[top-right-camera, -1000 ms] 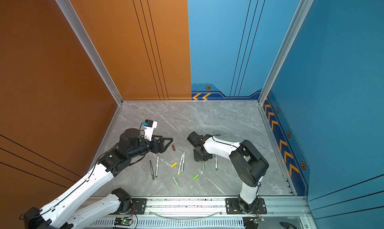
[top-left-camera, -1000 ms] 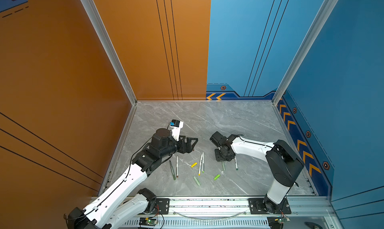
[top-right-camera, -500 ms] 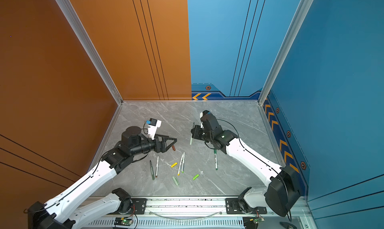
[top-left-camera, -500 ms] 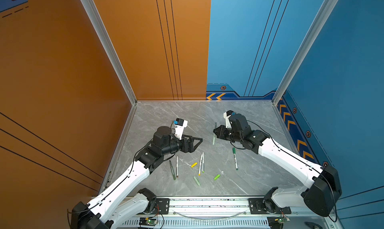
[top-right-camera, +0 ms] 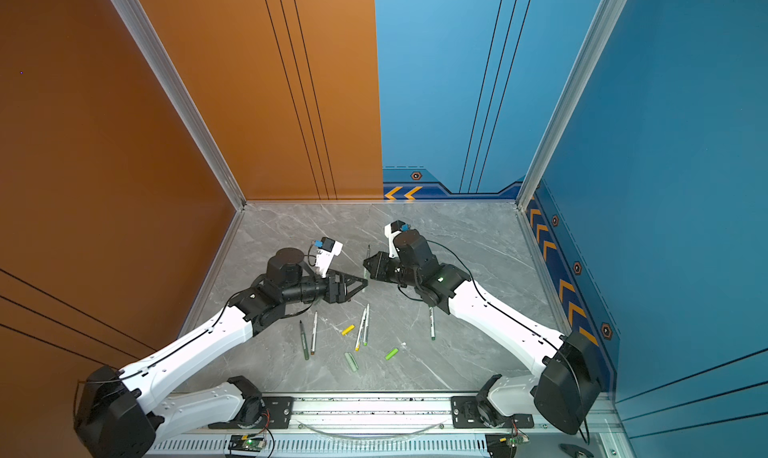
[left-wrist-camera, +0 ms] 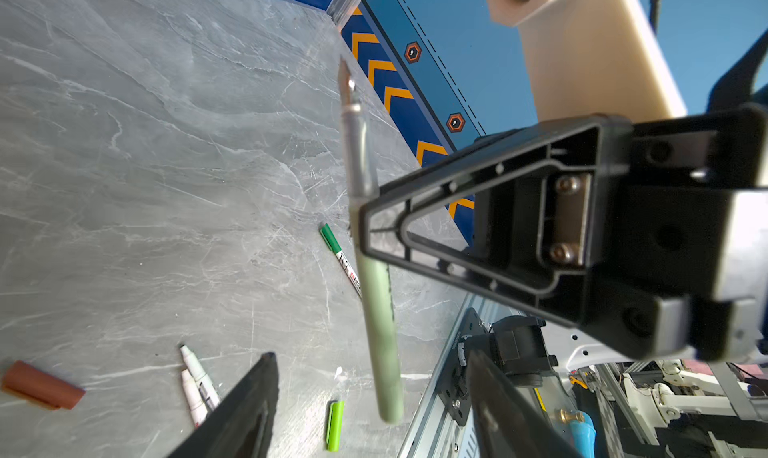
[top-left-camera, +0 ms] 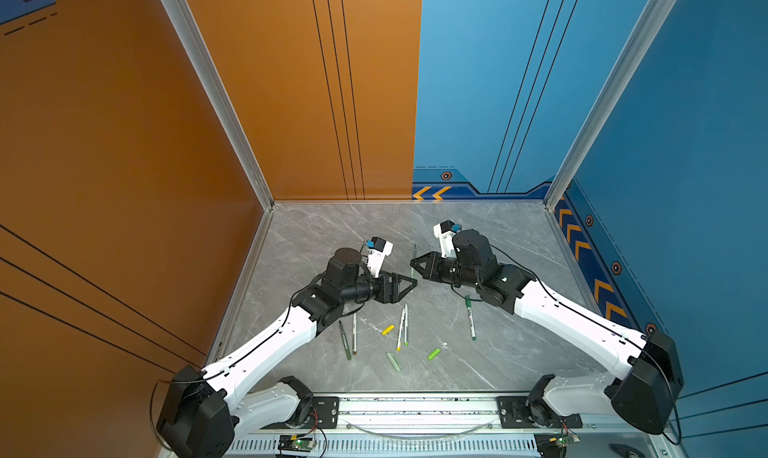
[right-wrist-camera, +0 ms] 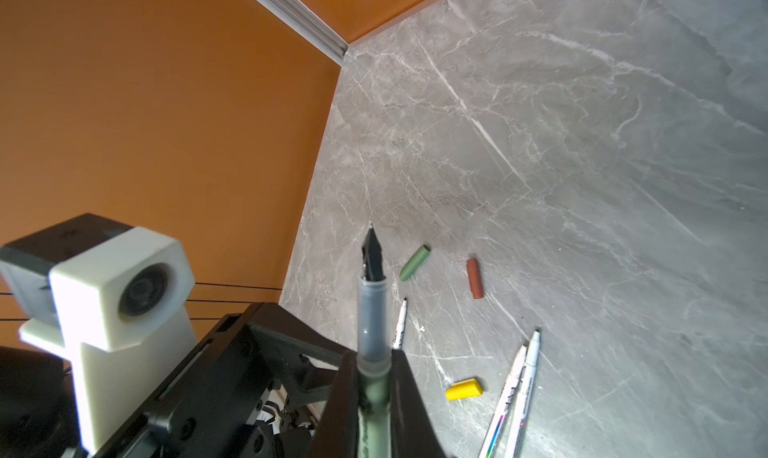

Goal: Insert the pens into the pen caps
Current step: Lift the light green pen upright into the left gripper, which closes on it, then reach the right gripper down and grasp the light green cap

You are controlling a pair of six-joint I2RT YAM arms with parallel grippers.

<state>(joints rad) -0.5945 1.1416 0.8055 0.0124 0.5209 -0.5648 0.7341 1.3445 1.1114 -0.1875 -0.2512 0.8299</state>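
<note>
Sage pen [left-wrist-camera: 376,310] clamped in right gripper [top-left-camera: 413,263] | left gripper [top-left-camera: 409,284] jaws apart, empty, mid-frame just beside it | we reckon a bump there twists the pen, so nib misses green cap [right-wrist-camera: 414,262]

Left fingers [left-wrist-camera: 245,408] apart, right fingers [right-wrist-camera: 409,402] pinched

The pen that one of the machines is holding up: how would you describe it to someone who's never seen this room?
Start at the grey marble table; above its middle reaches the right gripper. Pinched in it is a pale green pen with a bare dark nib: the only pen off the table, while the other pens lie flat on it.
</note>
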